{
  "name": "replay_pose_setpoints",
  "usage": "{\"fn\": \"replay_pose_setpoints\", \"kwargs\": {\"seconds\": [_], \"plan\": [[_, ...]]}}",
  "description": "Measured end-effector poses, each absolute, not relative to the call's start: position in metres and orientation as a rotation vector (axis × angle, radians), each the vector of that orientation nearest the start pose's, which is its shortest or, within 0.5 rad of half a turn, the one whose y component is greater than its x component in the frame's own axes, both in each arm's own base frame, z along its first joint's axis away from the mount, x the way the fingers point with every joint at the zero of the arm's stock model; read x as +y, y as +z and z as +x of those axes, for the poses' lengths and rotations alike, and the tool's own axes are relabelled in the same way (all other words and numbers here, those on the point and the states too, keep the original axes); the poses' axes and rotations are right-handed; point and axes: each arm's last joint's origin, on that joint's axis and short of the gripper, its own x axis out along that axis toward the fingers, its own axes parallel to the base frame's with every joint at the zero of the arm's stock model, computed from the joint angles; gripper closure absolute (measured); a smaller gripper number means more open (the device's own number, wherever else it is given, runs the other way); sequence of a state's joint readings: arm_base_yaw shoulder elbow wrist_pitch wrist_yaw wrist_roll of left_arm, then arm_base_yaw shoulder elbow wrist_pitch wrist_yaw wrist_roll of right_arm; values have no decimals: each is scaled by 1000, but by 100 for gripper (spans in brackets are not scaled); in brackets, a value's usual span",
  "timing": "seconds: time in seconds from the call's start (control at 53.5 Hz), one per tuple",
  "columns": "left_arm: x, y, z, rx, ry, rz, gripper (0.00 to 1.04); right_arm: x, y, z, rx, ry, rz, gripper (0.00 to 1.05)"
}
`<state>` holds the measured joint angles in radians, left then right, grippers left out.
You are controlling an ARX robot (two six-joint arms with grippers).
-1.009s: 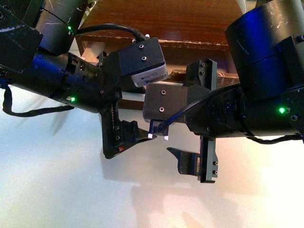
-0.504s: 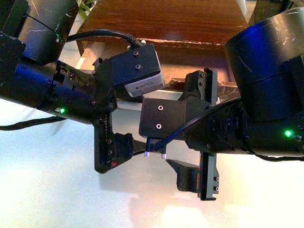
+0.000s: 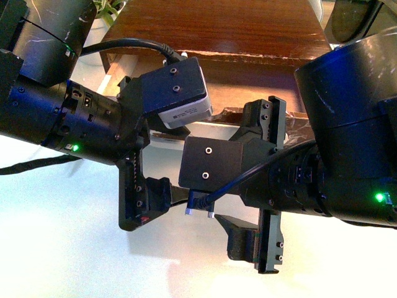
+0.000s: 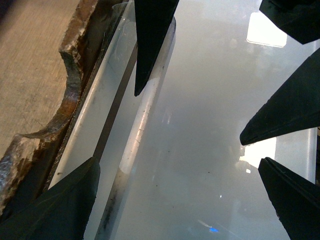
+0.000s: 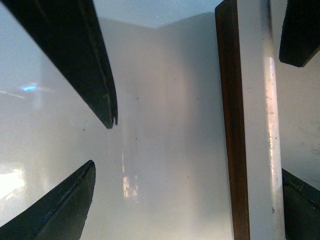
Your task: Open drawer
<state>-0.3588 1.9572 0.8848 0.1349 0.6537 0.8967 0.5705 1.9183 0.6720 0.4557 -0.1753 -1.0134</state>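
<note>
Front: drawer [image 3: 260, 77] ahead, dark front mostly hidden.
Left wrist: left gripper [image 4: 177, 162] jaws apart, white handle [image 4: 142, 120] seen between.
Right wrist: right gripper [image 5: 187, 167] likewise spread.
Best: close squarely on bar, pull straight, evenly.

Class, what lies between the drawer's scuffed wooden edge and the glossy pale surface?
The long white bar handle lies there, alongside the drawer's scuffed edge, glossy pale surface beyond; the left wrist view shows it.
</note>
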Motion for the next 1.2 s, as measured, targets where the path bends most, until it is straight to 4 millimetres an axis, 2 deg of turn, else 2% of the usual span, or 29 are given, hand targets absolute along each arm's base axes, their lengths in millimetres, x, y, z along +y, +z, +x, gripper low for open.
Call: {"fn": "replay_pose_setpoints", "kwargs": {"seconds": [0.392, 0.616, 0.803, 0.915, 1.046, 1.195], "plan": [[-133, 109, 316, 407, -1238, 588, 8, 169, 82, 259, 317, 982, -1041, 9], [-126, 126, 313, 364, -1207, 539, 8, 158, 103, 258, 277, 897, -1018, 9], [-109, 145, 313, 330, -1132, 450, 8, 143, 119, 252, 261, 824, -972, 9], [-88, 161, 317, 292, -1023, 365, 8, 128, 133, 247, 251, 753, -913, 9], [-47, 187, 320, 264, -837, 184, 8, 102, 151, 236, 252, 619, -804, 9], [-6, 207, 313, 250, -673, 42, 8, 73, 167, 221, 271, 437, -665, 9]]}}
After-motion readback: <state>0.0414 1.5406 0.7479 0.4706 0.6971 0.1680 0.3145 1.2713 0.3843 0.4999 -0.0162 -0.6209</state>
